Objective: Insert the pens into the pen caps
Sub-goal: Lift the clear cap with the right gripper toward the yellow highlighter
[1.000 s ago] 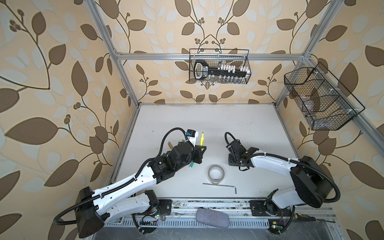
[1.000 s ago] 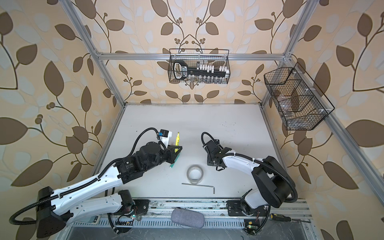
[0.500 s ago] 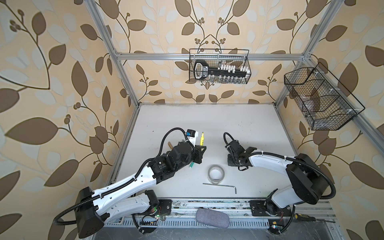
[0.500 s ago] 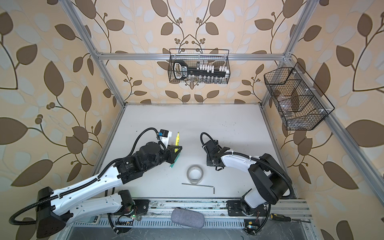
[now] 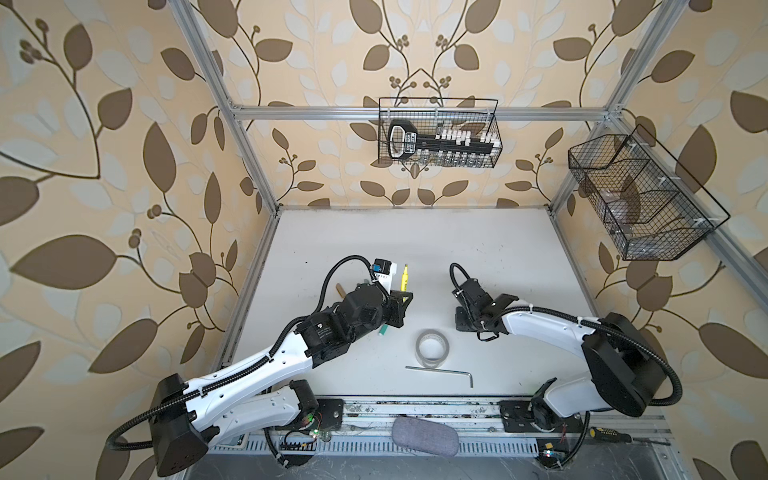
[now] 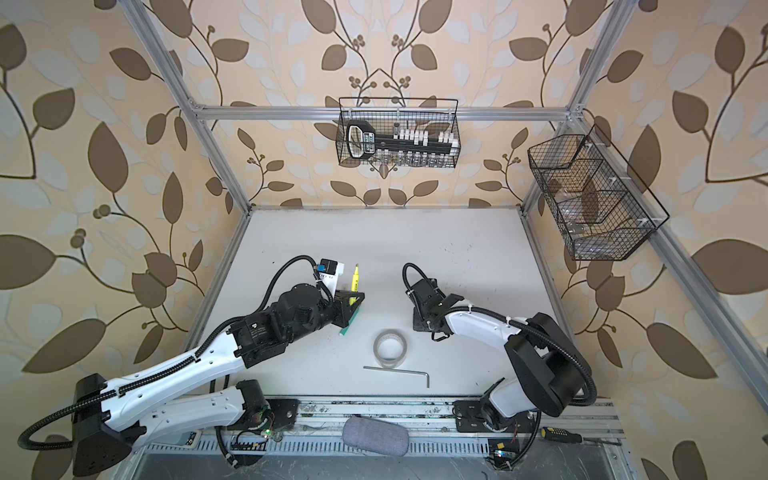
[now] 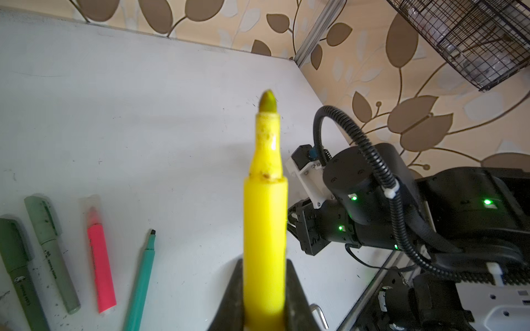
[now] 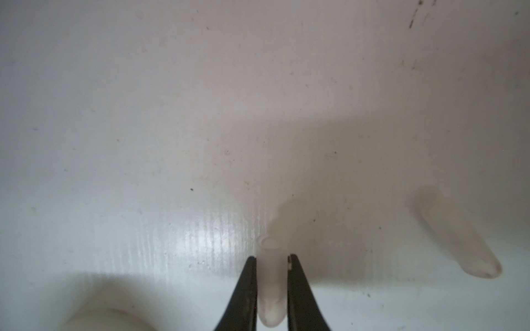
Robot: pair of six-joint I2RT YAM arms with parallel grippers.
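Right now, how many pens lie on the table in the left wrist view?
4, in a row beside the held yellow pen: dark green, grey-green, pink, green. Others may be hidden.

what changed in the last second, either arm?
The right gripper closed onto the clear cap, its arm barely shifting. The left gripper keeps its clamp on the yellow marker in the same spot; the tape roll and hex key have not moved.
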